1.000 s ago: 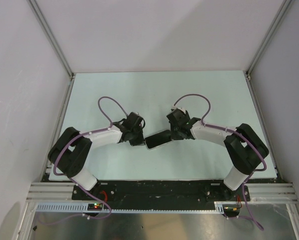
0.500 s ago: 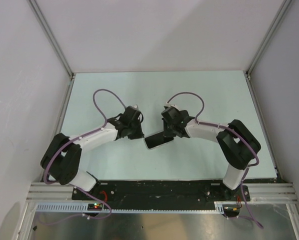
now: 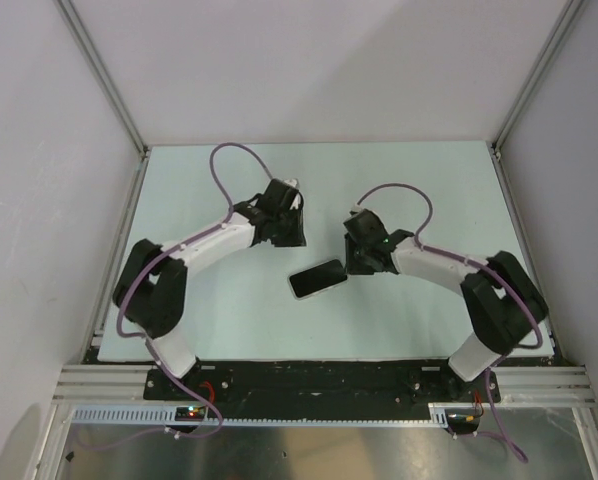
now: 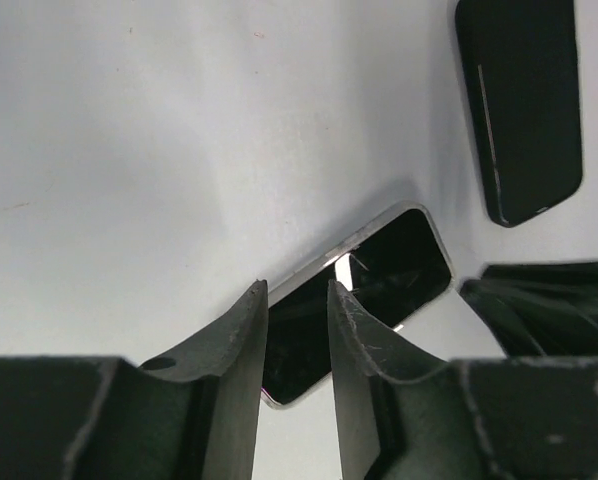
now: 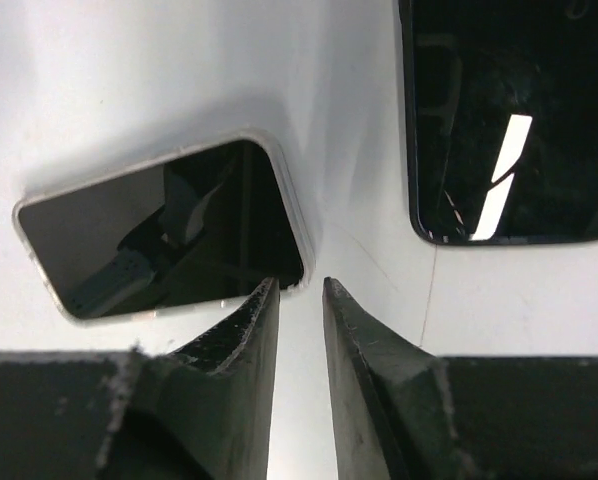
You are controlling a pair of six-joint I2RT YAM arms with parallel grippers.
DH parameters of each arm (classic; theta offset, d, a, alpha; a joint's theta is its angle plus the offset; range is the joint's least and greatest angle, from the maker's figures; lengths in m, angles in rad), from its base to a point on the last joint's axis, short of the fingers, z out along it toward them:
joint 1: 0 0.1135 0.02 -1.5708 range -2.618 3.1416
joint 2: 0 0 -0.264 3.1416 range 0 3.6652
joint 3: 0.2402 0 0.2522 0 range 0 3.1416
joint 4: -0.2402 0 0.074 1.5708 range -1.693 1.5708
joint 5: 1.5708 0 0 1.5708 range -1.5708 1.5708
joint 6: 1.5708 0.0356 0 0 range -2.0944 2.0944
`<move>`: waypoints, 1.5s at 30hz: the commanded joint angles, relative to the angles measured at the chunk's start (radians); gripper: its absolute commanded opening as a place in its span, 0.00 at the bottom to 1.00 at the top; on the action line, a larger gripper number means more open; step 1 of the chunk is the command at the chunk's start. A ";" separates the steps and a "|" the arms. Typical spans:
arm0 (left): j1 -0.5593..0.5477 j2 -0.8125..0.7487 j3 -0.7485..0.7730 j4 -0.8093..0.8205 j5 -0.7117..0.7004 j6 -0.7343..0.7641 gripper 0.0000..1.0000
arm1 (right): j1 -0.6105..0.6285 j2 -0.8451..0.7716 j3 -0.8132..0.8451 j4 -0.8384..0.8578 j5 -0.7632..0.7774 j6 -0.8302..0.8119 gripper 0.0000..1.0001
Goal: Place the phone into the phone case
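Note:
A phone (image 3: 317, 278) with a dark glossy screen and a pale rim lies flat on the table. It also shows in the left wrist view (image 4: 379, 270) and the right wrist view (image 5: 169, 240). I cannot tell whether the rim is a clear case. A second black slab (image 4: 519, 100) lies apart from it, glossy in the right wrist view (image 5: 499, 120); the arms hide it from above. My left gripper (image 3: 291, 232) hovers above the phone's far-left side, fingers close together and empty (image 4: 297, 290). My right gripper (image 3: 355, 262) is by the phone's right corner, fingers close together and empty (image 5: 301, 285).
The pale green table (image 3: 429, 190) has grey walls on the left, far and right sides. A metal rail (image 3: 319, 385) runs along the near edge by the arm bases. Purple cables (image 3: 229, 165) loop above both arms.
Both grippers were at the phone's two ends. They have pulled away: the left one up and toward the far side, the right one slightly right. The phone lies in about the same place.

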 commanded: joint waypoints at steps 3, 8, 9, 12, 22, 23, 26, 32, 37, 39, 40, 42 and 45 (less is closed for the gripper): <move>0.007 0.109 0.094 -0.066 0.038 0.080 0.38 | 0.009 -0.175 -0.146 0.015 -0.045 0.074 0.30; 0.008 0.164 0.105 -0.075 0.042 0.084 0.41 | 0.033 -0.162 -0.232 0.106 -0.087 0.145 0.28; 0.008 0.170 0.106 -0.076 0.044 0.084 0.41 | 0.035 -0.152 -0.235 0.119 -0.100 0.151 0.27; 0.007 0.188 0.099 -0.080 0.048 0.079 0.36 | 0.036 -0.114 -0.235 0.166 -0.126 0.171 0.24; 0.002 0.254 0.113 -0.081 0.025 0.039 0.23 | 0.014 0.070 -0.123 0.251 -0.159 0.199 0.22; 0.002 0.266 0.124 -0.082 0.024 0.036 0.22 | 0.009 0.090 -0.100 0.252 -0.156 0.197 0.22; 0.002 0.297 0.156 -0.084 0.021 0.029 0.21 | -0.014 0.148 -0.040 0.255 -0.150 0.192 0.22; 0.019 0.353 0.231 -0.092 0.013 0.012 0.20 | -0.065 0.258 0.095 0.245 -0.165 0.167 0.22; 0.038 0.373 0.267 -0.095 0.002 -0.010 0.20 | -0.093 0.332 0.185 0.227 -0.174 0.140 0.23; 0.047 0.378 0.274 -0.095 0.000 -0.013 0.20 | -0.097 0.354 0.213 0.220 -0.177 0.130 0.23; 0.052 0.380 0.278 -0.095 -0.001 -0.013 0.20 | -0.097 0.364 0.227 0.217 -0.177 0.126 0.23; 0.060 0.383 0.283 -0.095 0.000 -0.015 0.19 | -0.098 0.378 0.246 0.208 -0.178 0.121 0.23; 0.067 0.382 0.286 -0.096 -0.001 -0.016 0.19 | -0.098 0.382 0.259 0.205 -0.175 0.113 0.23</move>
